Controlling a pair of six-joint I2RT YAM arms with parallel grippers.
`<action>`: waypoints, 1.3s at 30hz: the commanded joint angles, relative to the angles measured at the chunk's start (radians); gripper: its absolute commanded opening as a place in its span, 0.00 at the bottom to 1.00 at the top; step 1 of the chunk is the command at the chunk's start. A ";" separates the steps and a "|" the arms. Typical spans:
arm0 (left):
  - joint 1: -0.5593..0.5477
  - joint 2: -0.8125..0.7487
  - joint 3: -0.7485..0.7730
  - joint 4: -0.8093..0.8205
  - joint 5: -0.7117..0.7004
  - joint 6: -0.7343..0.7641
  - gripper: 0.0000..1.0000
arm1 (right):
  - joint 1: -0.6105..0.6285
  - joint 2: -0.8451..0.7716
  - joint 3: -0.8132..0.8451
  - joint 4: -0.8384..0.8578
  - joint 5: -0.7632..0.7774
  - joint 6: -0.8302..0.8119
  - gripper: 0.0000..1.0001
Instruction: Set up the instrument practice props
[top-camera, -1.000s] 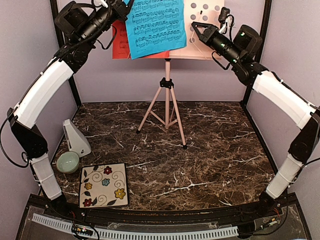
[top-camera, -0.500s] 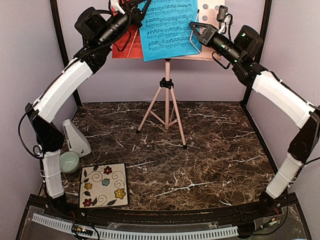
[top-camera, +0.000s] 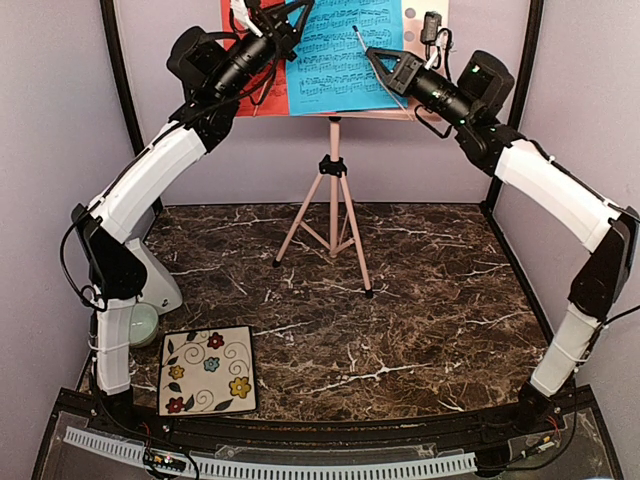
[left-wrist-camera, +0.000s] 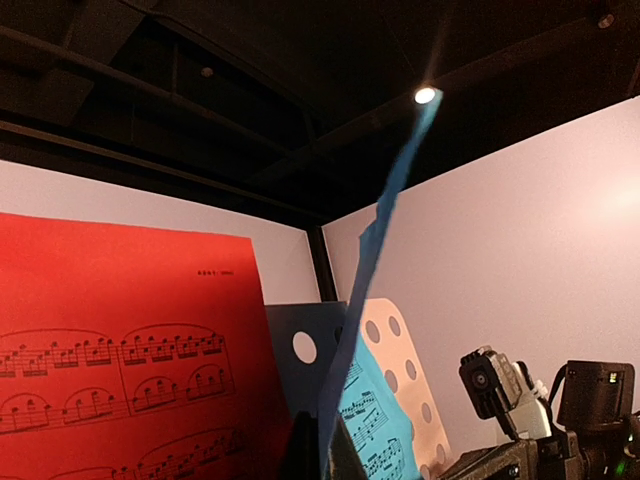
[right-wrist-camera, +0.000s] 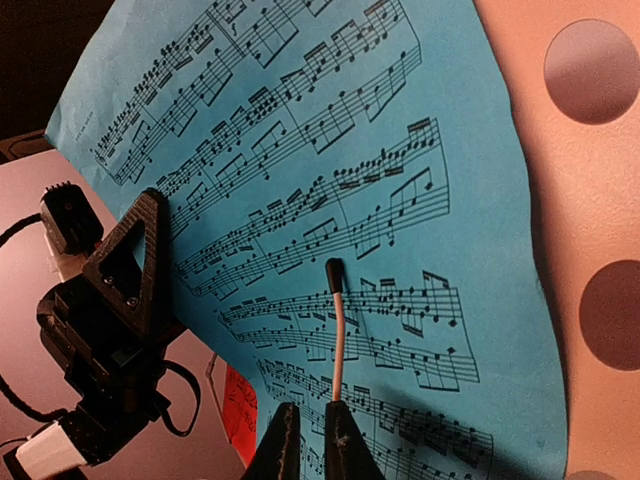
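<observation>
Pink music stand (top-camera: 334, 190) stands at back centre of worktop. Blue sheet (top-camera: 345, 60) is up on its desk, overlapping red sheet (left-wrist-camera: 120, 300). Left end effector (top-camera: 285, 15) is clamped on blue sheet's upper left edge. Right end effector (right-wrist-camera: 310, 440) is nearly closed, thin wire (right-wrist-camera: 340, 330) at its tips; grip unclear. White metronome (top-camera: 162, 288) sits near left edge.

Stand (top-camera: 334, 190): red sheet (top-camera: 262, 95), blue sheet (top-camera: 340, 70) on desk; left gripper (top-camera: 288, 14), right gripper (top-camera: 374, 56) at blue sheet. Below left: metronome (top-camera: 162, 283), bowl (top-camera: 145, 322), tile (top-camera: 207, 369).
</observation>
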 joint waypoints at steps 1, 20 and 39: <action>0.005 0.001 0.052 0.083 0.028 -0.011 0.00 | 0.008 0.016 0.038 0.002 -0.009 -0.012 0.16; 0.005 -0.250 -0.325 0.061 -0.054 0.005 0.48 | 0.008 -0.069 -0.062 -0.005 0.053 -0.063 0.26; 0.005 -0.288 -0.361 0.030 -0.105 0.016 0.44 | -0.033 -0.251 -0.219 -0.151 0.312 -0.230 0.36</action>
